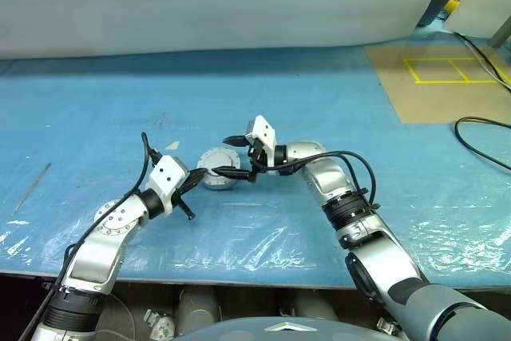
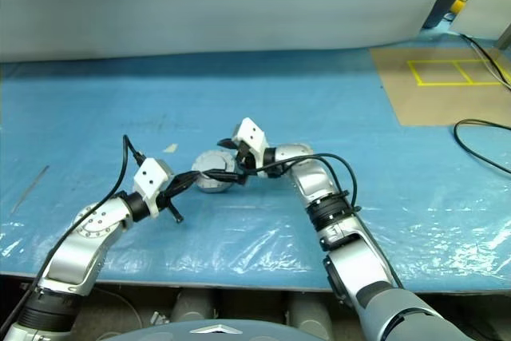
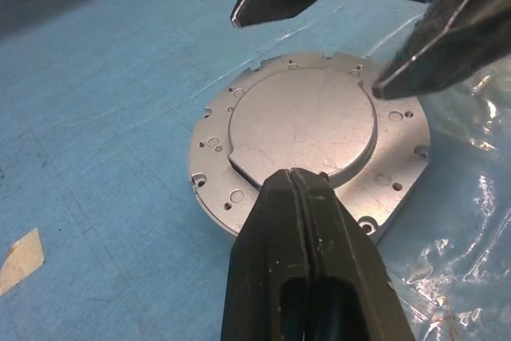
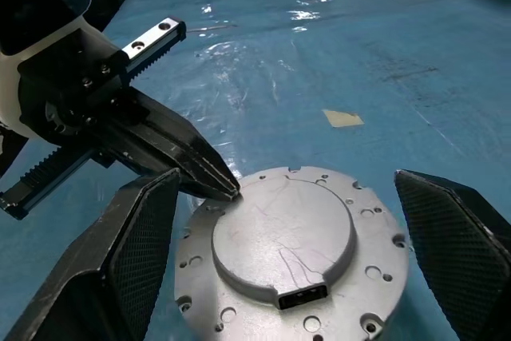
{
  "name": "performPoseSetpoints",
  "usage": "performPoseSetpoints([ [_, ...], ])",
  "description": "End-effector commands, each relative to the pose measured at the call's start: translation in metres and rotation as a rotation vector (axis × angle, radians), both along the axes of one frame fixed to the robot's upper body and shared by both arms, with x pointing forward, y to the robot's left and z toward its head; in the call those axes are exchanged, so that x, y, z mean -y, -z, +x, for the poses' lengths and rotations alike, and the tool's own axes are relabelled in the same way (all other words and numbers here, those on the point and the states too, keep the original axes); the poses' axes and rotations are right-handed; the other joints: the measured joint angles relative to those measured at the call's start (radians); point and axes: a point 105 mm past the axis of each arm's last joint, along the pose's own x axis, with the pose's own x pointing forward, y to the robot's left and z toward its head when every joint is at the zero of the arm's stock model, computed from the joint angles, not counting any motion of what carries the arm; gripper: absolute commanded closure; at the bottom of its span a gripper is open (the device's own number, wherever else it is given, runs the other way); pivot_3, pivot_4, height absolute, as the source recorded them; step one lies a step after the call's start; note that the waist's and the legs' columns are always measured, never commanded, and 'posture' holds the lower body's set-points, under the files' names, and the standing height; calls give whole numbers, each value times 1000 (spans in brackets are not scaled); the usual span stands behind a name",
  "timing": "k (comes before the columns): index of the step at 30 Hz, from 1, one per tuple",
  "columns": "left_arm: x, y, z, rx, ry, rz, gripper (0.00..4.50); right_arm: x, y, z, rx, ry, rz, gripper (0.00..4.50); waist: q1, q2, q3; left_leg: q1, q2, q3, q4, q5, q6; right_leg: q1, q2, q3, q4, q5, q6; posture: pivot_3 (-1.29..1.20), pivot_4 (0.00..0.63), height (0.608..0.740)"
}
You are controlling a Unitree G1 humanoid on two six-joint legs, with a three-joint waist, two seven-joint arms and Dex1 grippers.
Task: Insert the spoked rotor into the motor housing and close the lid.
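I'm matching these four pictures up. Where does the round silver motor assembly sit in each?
Left eye view: motor assembly, centre, between both end effectors.
Right eye view: centre.
Left wrist view: middle.
Right wrist view: lower middle.
Shared landmark: tape scrap, on the blue sheet nearby.

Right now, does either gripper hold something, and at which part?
Nothing is held. The left gripper is shut, tips against the edge of the housing's lid. The right gripper is open above it.

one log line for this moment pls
lid: on motor housing | left gripper: shut, tips at lid edge | right gripper: open, over lid
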Motion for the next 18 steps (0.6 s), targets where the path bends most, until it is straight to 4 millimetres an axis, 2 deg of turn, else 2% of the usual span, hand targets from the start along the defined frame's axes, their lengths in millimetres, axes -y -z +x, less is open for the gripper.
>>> performPoseSetpoints([
  [1, -2, 23, -5, -105, -8, 25, 4500, 6, 6, 6, -61, 76, -22, 15, 0, 0, 0, 0, 0, 0, 0, 0, 0, 0, 0, 0, 0, 0, 0, 0, 150, 740],
  [4, -2, 23, -5, -103, -5, 26, 4500, 11, 18, 12, -192, 163, -49, 15, 0, 0, 0, 0, 0, 0, 0, 0, 0, 0, 0, 0, 0, 0, 0, 0, 150, 740],
  [9, -2, 22, -5, -101, -5, 26, 4500, 12, 19, 18, -443, 273, 9, 15, 0, 0, 0, 1, -1, 0, -1, 0, 0, 0, 0, 0, 0, 0, 0, 0, 150, 740],
  [11, -2, 22, -5, -99, -6, 26, 4500, 11, 22, 15, -581, 285, 14, 15, 0, 0, 0, 1, -1, 0, -1, 0, 0, 0, 0, 0, 0, 0, 0, 0, 150, 740],
  [16, -1, 20, -4, -91, -7, 24, 4500, 16, 33, 6, -803, 314, 6, 15, 2, 0, 0, 1, -1, 0, -2, 2, -4, 0, 0, 0, -2, 0, 0, 0, 150, 740],
  [18, -1, 20, -4, -87, -8, 23, 4500, 16, 32, 0, -929, 297, 49, 15, 2, 0, 0, 1, -1, 0, -3, 2, -4, 0, 0, 0, -3, 0, 0, 0, 150, 740],
])
